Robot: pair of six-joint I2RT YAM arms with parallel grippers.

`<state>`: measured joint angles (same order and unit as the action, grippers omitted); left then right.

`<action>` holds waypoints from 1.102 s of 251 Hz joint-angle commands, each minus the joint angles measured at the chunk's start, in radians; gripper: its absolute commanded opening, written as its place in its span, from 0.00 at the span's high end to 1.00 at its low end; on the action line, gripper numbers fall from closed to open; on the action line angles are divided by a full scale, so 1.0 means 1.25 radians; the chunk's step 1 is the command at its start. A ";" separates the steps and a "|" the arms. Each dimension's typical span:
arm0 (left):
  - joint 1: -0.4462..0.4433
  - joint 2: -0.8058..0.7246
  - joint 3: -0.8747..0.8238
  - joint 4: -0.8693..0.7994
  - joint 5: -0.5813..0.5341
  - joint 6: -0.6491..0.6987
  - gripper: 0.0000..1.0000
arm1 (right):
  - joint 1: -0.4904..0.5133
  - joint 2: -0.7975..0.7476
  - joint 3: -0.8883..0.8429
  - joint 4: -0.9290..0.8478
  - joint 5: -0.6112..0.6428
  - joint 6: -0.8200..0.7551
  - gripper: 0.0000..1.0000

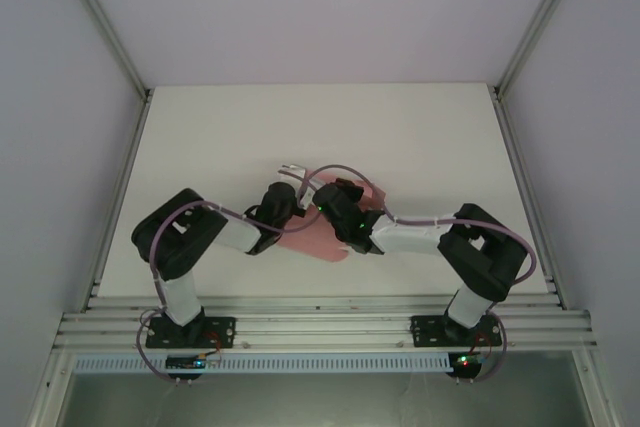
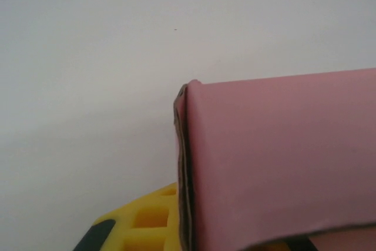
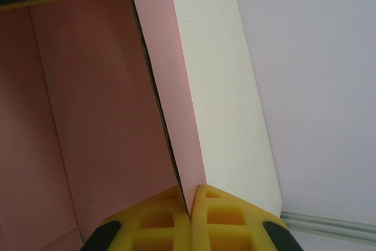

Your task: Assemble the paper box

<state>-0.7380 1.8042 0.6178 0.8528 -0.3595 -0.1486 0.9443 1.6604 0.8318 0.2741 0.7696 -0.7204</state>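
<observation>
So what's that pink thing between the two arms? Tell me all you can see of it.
The box is thin matte pink card, partly folded: creased panels meet at angles, with a darker cut edge showing. It is over the middle of the table, between both arms. The right fingers are shut on one panel's edge. A left finger shows beside a folded corner; whether it grips is unclear.

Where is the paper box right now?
In the top view the paper box is near the centre of the table. In the right wrist view the right tool pinches one of its walls.
</observation>
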 commanded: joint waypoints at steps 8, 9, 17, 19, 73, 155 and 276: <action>0.013 0.020 -0.021 -0.036 0.010 0.013 0.55 | 0.014 0.002 -0.006 -0.107 -0.100 0.068 1.00; 0.013 0.019 -0.021 -0.037 0.010 0.012 0.54 | 0.014 0.002 -0.005 -0.107 -0.100 0.068 1.00; 0.013 0.015 -0.022 -0.043 0.016 0.006 0.53 | 0.014 0.003 -0.004 -0.110 -0.099 0.068 1.00; 0.012 0.013 -0.022 -0.044 0.019 0.006 0.53 | 0.014 0.003 -0.003 -0.111 -0.099 0.068 1.00; 0.013 0.002 -0.010 -0.076 0.035 0.024 0.63 | 0.010 0.003 0.004 -0.116 -0.106 0.077 1.00; 0.013 0.000 0.014 -0.082 0.030 -0.017 1.00 | 0.005 -0.046 0.004 -0.121 -0.122 0.147 0.60; 0.013 -0.113 0.029 -0.227 0.000 -0.084 1.00 | -0.138 -0.556 -0.198 -0.091 -0.334 0.378 0.01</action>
<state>-0.7265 1.7378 0.6258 0.6735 -0.3302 -0.2119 0.8570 1.1206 0.6415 0.1097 0.4671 -0.4007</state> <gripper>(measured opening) 0.074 0.985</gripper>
